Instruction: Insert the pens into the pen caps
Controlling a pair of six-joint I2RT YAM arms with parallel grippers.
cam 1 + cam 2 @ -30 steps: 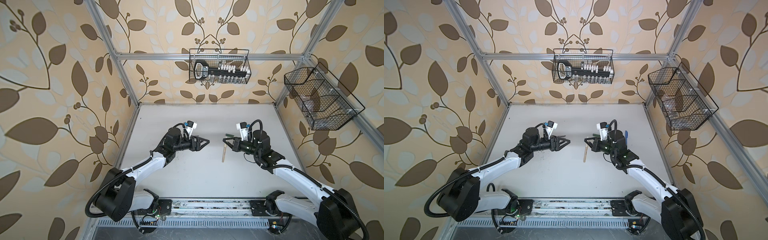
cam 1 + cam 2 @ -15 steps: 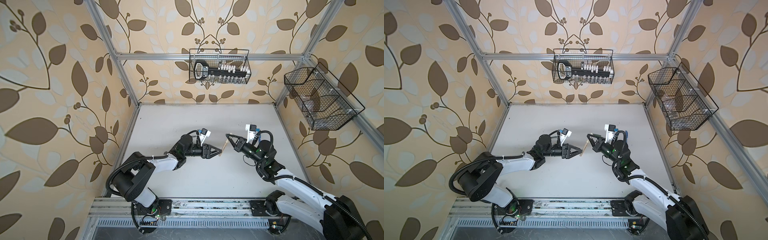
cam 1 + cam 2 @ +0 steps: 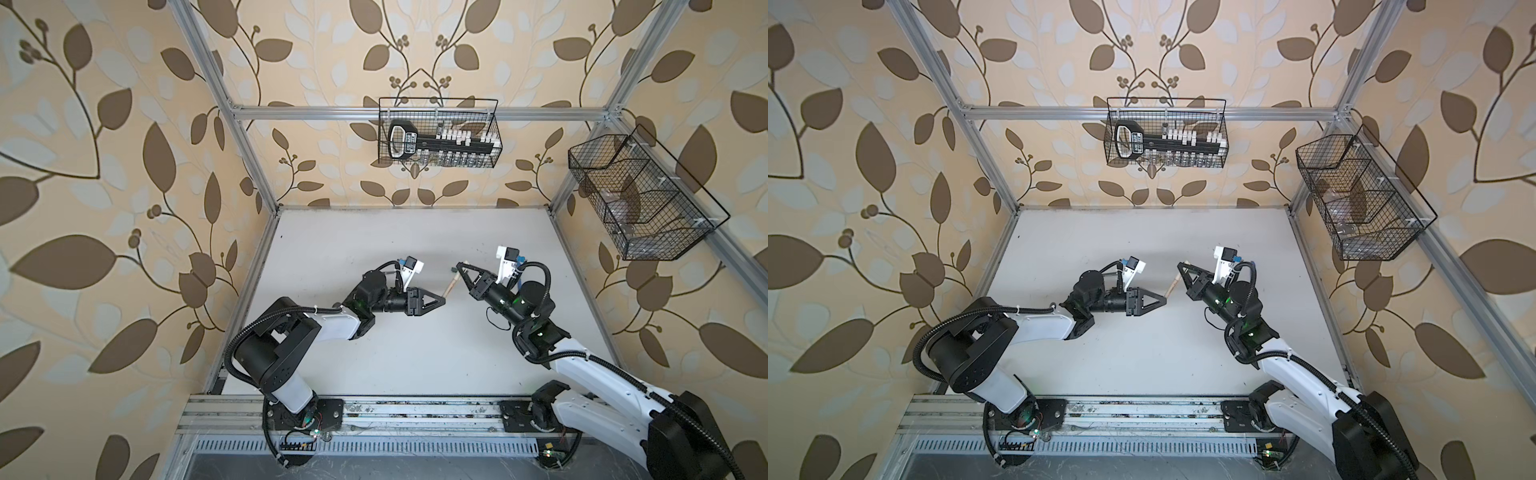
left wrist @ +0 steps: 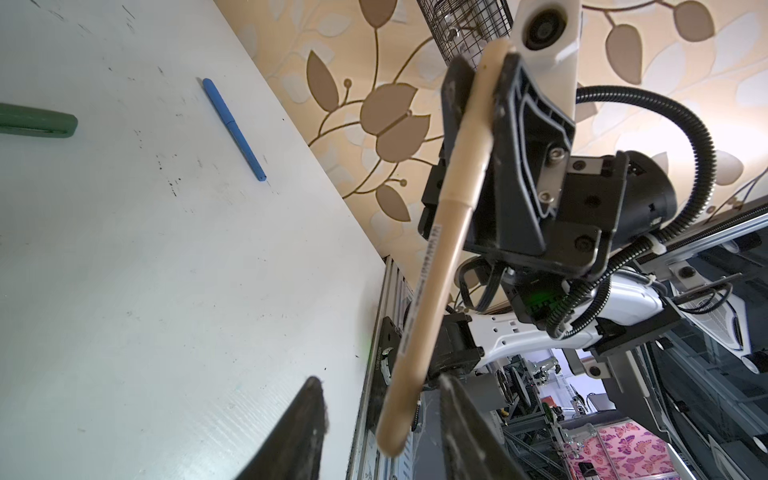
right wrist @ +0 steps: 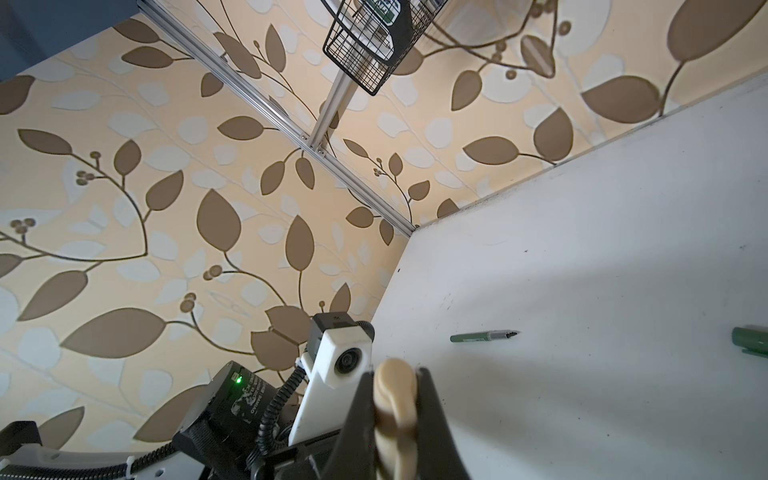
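Smooth tan plastic marker pen (image 4: 436,266), a slim round barrel with a rounded tip, clamped at its wider end between the flat black wedge-shaped fingers of the right gripper (image 4: 484,70). In a top view the pen's free end slants toward 7 o'clock from that grip. It lies between the parted jaws of the left gripper (image 3: 440,297), above the scuffed matt white tabletop (image 4: 145,270).

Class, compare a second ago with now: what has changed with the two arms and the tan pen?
The left claw swung in towards the middle and narrowed, its fingers now flanking the free end of the tan pen without visibly gripping it. The right claw tilted the pen towards it. Unchanged: the right claw stayed shut on the pen; the green pen lay still.
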